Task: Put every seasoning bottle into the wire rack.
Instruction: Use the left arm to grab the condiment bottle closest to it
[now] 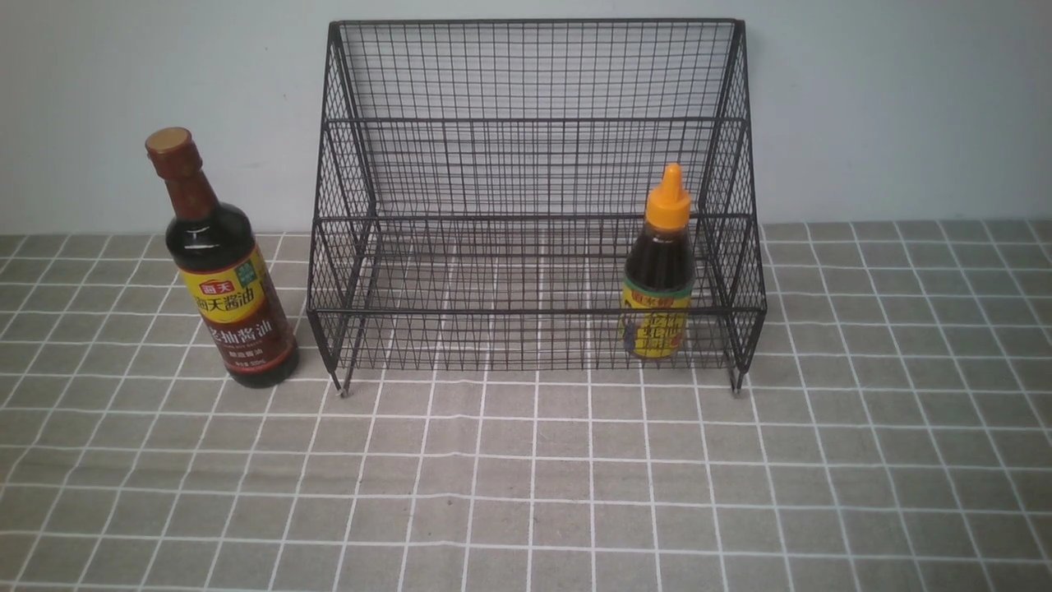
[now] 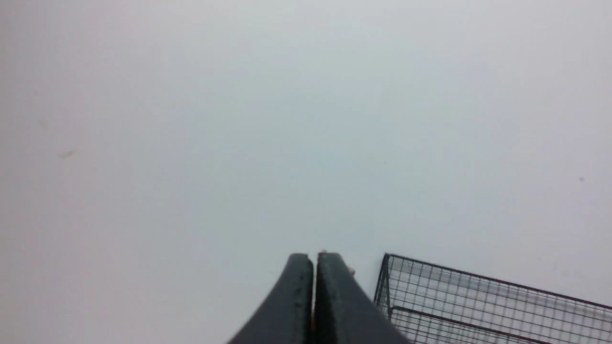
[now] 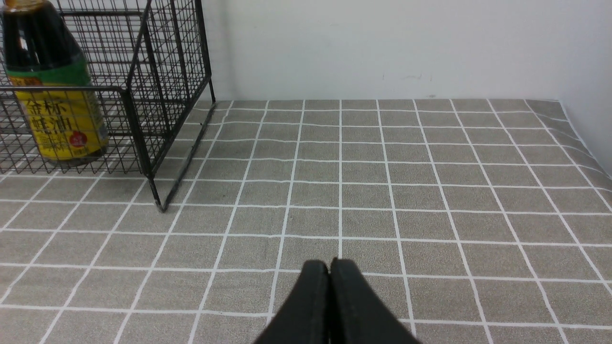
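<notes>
The black wire rack (image 1: 534,123) stands at the back middle of the table. The short bottle with the orange nozzle cap (image 1: 659,267) stands upright inside it on the low front shelf, at its right end; the right wrist view shows it there too (image 3: 52,95). The tall bottle with the brown neck wrap (image 1: 223,271) stands on the cloth just left of the rack, outside it. My left gripper (image 2: 314,258) is shut and empty, raised and facing the wall, with the rack's top corner (image 2: 478,301) beside it. My right gripper (image 3: 329,263) is shut and empty, low over the cloth right of the rack. Neither gripper shows in the front view.
A grey checked cloth (image 1: 526,477) covers the table. A pale wall runs close behind the rack. In the right wrist view the cloth ends at a side wall (image 3: 593,71) on the far right.
</notes>
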Available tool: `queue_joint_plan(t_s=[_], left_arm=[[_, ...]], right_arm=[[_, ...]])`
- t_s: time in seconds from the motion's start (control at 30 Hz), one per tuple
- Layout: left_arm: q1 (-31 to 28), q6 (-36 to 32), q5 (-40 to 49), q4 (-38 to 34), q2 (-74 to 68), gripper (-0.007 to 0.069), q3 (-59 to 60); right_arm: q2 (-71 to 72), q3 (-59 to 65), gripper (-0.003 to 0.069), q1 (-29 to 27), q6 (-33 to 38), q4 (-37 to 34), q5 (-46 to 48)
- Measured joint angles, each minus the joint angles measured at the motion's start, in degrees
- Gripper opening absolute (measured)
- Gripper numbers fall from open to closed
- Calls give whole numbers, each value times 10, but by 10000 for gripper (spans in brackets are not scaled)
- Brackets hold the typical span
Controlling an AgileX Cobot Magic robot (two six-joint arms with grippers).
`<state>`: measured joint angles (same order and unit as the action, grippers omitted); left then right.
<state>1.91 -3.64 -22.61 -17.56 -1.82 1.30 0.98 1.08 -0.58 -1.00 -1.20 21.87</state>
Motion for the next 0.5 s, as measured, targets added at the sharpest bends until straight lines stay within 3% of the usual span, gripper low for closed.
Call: queue_joint_plan(t_s=[0.23,0.4,0.5], left_arm=[[0,17,11,102,-210,28,-110],[0,28,11,127,-353,134,-192],[0,31,11,134,-458,275,-257]], right_arm=[[0,0,-14,0,0,0,0],[0,0,-14,0,0,0,0],[0,0,-14,0,0,0,0]])
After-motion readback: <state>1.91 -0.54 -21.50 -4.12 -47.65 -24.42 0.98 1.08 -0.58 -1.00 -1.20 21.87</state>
